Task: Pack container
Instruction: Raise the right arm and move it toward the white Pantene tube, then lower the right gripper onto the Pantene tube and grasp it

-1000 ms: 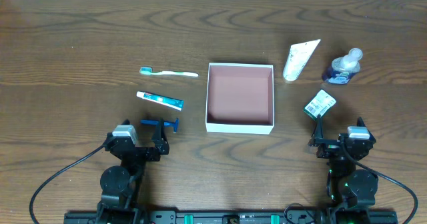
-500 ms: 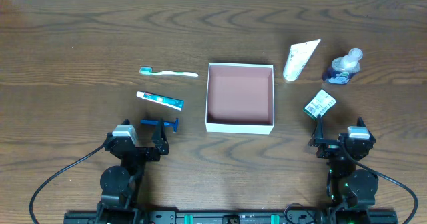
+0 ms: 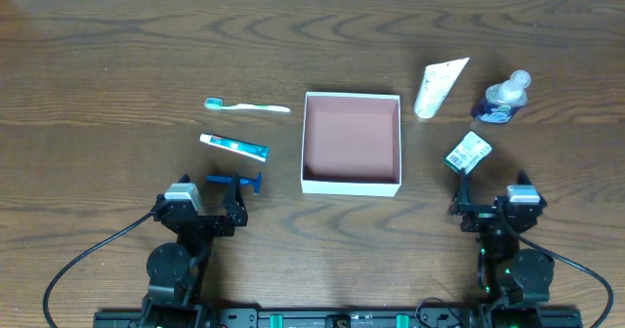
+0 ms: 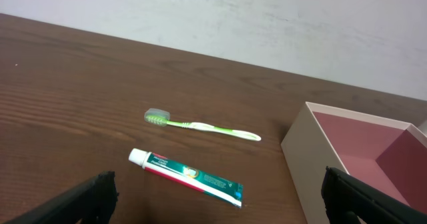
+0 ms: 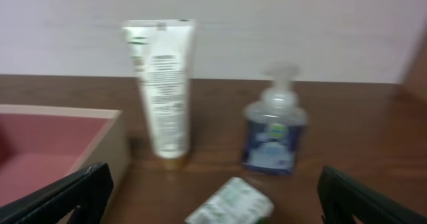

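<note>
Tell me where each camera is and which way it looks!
Overhead: above the table, looking straight down on the container, the left gripper and the right gripper.
Left wrist: low on the left arm, facing the far wall past the toothbrush and toothpaste; its open fingers fill the bottom corners.
Right wrist: low on the right arm, facing that wall past the white tube and soap bottle; fingers likewise.
Shared: all three show the container.

Container [image 3: 351, 184] central. Left of it, 3 items in a column: toothbrush [image 3: 247, 105] farthest, toothpaste [image 3: 234, 146] in the middle, razor [image 3: 234, 181] nearest. Right of it: tube [image 3: 440, 87], pump bottle [image 3: 503, 100] further right, packet [image 3: 469, 152] nearer.
</note>
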Controlling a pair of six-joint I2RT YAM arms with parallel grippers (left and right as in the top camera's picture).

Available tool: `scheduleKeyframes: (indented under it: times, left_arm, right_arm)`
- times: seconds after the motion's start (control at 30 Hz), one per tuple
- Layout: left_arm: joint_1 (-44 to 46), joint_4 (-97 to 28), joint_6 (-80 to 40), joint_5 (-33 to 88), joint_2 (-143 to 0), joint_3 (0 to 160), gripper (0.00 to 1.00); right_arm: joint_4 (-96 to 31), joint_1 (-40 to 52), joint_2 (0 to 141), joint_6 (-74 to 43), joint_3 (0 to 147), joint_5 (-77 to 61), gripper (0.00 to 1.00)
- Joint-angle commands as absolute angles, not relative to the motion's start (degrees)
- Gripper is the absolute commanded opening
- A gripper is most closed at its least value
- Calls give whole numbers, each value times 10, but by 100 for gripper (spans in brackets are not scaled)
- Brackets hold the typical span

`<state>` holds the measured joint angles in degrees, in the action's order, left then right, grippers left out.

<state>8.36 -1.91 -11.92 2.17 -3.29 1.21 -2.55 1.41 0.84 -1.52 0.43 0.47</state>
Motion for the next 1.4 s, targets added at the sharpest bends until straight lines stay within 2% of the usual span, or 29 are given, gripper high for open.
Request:
scheduleKeyframes:
  times: [0.0,0.13,0.27,0.43,0.63,0.73,0.87,0.97,1.0,1.13,1.37]
  left_arm:
    - [85,-41,-112,6,-33,2,98]
    - [85,-41,-112,6,-33,2,98]
    - [85,-41,-112,6,-33,2,98]
    - [85,-41,-112,6,-33,2,98]
    - [85,-41,-112,6,-33,2,98]
    - [85,-41,-112,6,-33,2,98]
    - [85,-41,-112,6,-33,2,98]
    - [85,-41,-112,6,-33,2,98]
    - [85,-41,-112,6,-33,2,98]
    - [85,-41,-112,6,-33,2,98]
    - [85,-41,-112,6,-33,2,98]
  right_arm:
    - [-29,18,10,-38,11,-96,99]
    - [-87,18,56,-38,82,-99,99]
    - [-134,18,165,-27,207,-100,99]
    - [-272,18,368,-27,436,-153,99]
    - [-533,20,618,-21,761,-258,99]
    - [-566,19,707,-22,870,-347,99]
    - [-538,19,775,-102,906,-435,99]
    - [-491,19,809,-94,905,-449,99]
    - [-486,19,818,-106,906,-435,99]
    - [-498,26,857,-205,905,-294,89]
    - [-512,68,905,-319,905,-132,86]
